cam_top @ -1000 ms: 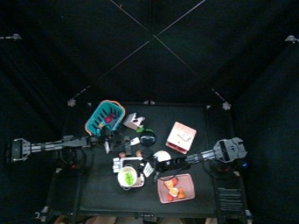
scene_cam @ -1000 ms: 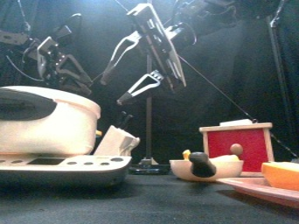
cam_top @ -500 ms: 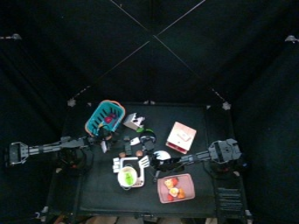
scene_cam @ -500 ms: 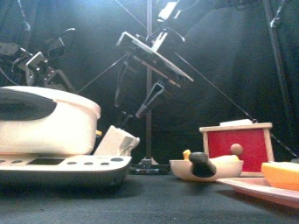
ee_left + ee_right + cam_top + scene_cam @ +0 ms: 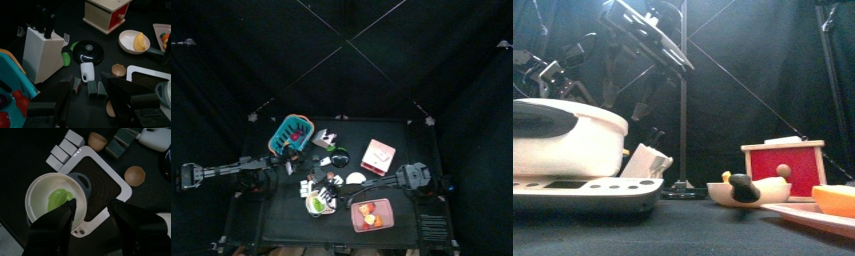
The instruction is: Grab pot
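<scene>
— Where is the pot (image 5: 57, 203) now, and which arm is nearer to it?

— It stands on a white stove plate (image 5: 100, 190) at the front left part of the tabletop (image 5: 398, 225), with a green item (image 5: 59, 199) inside. In the top view the right arm reaches across the middle, so the right gripper (image 5: 91, 214) hangs right above the pot (image 5: 317, 203). I judge the right arm is the one to take it.

— How does the pot lie from that gripper?

— In the right wrist view the pot's rim is just ahead of the jaws and a little to one side of them. The jaws stand apart and hold nothing. The pot is round, so no long axis matters; I think the gripper must go down until one jaw is inside the rim and one outside.

— And the left gripper (image 5: 90, 93)?

— It hovers near, short of a black lid (image 5: 87, 52) and a knife block (image 5: 45, 45), spread wide and empty.
</scene>
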Robot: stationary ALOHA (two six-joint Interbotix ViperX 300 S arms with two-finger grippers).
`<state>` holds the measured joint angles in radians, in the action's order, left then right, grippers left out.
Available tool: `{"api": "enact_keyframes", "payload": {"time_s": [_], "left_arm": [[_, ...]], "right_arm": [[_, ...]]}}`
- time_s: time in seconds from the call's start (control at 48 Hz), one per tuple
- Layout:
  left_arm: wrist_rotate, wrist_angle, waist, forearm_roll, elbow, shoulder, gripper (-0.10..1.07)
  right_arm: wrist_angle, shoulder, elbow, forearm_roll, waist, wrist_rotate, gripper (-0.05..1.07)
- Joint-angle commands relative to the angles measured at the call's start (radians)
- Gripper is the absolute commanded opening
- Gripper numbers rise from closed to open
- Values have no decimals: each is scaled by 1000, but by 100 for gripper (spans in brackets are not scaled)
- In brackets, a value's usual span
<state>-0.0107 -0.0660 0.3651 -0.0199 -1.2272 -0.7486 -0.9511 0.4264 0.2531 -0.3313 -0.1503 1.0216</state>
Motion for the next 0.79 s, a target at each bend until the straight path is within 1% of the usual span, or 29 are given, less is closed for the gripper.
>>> {"api": "enact_keyframes", "payload": {"time_s": [0.0,0.083,0.375,0.771], "left_arm": [[-2,-9,3,-2,6,-2,84],[-2,-9,5,-2,3,-2,84],[-2,-9,5,0,-3,-2,84],[0,-9,12,-3,-5,-2,84]], "right_arm": [[-5,-17,37,6,5,-15,85],[2,0,29,18,5,-25,85],[17,11,25,55,0,-43,85],[17,61,11,57,6,-44,85]]}}
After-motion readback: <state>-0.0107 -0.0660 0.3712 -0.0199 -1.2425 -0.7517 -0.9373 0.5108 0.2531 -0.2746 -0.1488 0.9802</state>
